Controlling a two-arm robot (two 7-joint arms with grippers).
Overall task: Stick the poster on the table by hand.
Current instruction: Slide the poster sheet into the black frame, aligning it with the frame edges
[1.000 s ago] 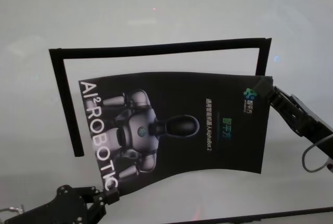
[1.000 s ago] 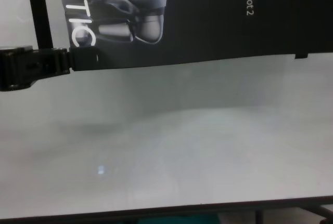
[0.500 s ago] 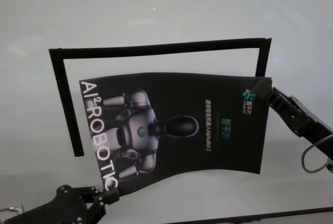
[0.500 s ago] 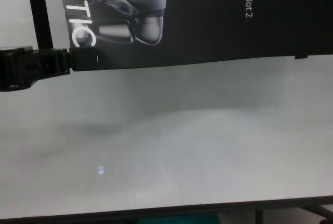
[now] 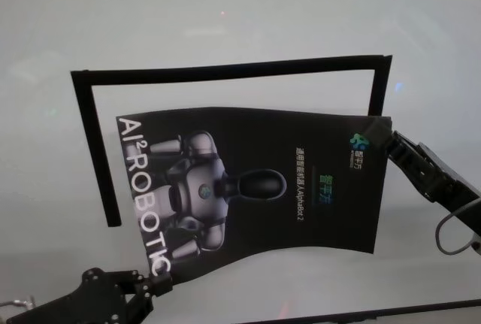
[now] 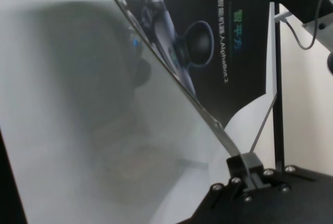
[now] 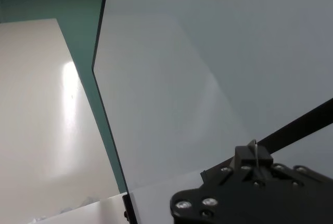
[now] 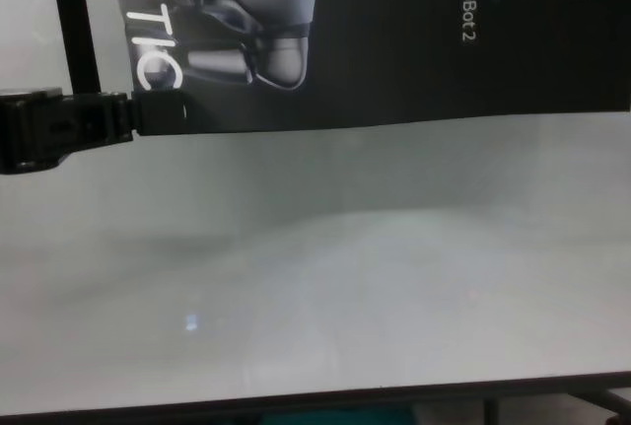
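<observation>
the poster (image 5: 255, 185) sags mid-frame above the tabletop (image 5: 225, 23); my left hand (image 5: 159, 285) pinches its lower-left corner, my right hand (image 5: 385, 141) grips its upper-right corner.

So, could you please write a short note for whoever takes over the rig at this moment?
Left gripper: shut on the poster's near-left corner, by the ROBOTIC lettering.
Right gripper: shut on the far-right corner, by the logo.
The poster hangs between both arms over the table, bowed, not flat, tilted against the black tape outline and poking out beyond its open near side.
Done: poster gripped by both arms and brought over the outline.
Left: square it with the outline, lower it flat, press it down, release.
</observation>
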